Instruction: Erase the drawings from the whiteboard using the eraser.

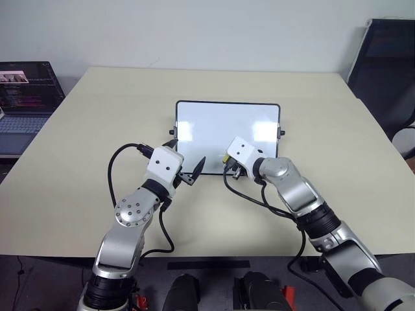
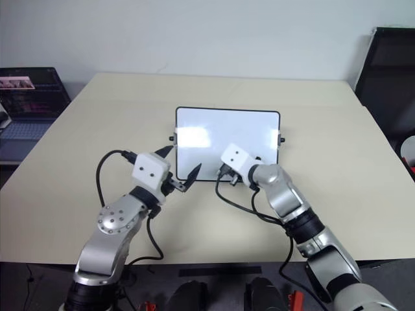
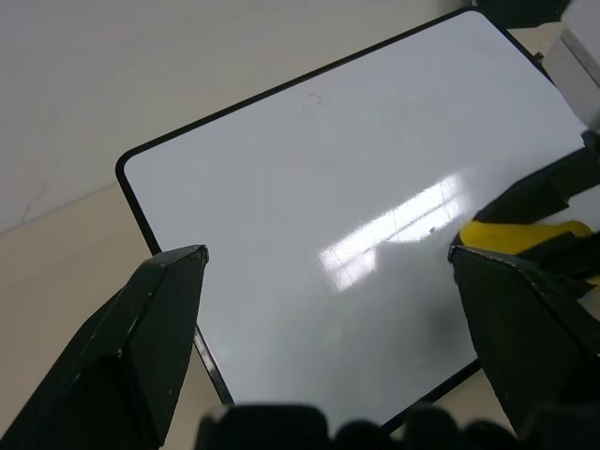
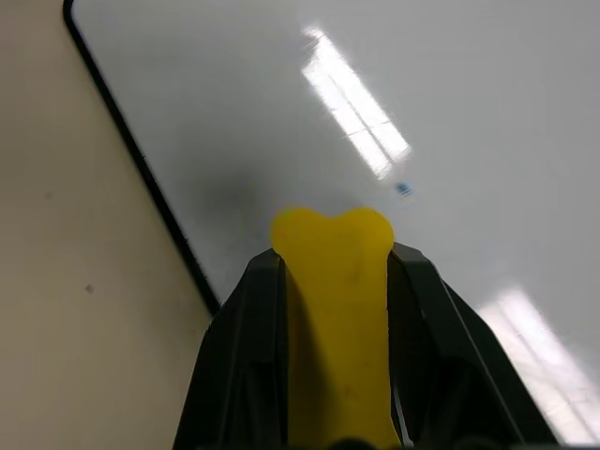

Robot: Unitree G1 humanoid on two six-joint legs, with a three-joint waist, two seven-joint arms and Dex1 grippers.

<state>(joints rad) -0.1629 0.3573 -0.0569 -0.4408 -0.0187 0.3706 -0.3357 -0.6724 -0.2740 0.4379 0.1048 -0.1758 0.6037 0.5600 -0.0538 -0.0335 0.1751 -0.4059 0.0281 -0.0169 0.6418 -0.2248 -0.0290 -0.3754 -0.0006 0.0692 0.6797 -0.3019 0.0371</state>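
The whiteboard (image 1: 220, 126) lies flat in the middle of the table, with a thin black frame and side knobs. Its visible surface looks white, apart from one small blue speck (image 4: 403, 188) just ahead of the eraser; no other drawings show. My right gripper (image 1: 228, 162) is shut on the yellow eraser (image 4: 333, 281), whose tip is pressed low over the board's near edge. My left gripper (image 1: 188, 154) stands open at the board's near-left corner, its fingers (image 3: 159, 319) spread over that corner. The left wrist view also catches the eraser (image 3: 525, 234).
The beige table (image 1: 97, 129) stretches wide around the board. A laptop (image 1: 26, 97) sits on a lower surface at the far left. A black chair (image 1: 389, 65) stands at the back right. Black cables loop from both wrists.
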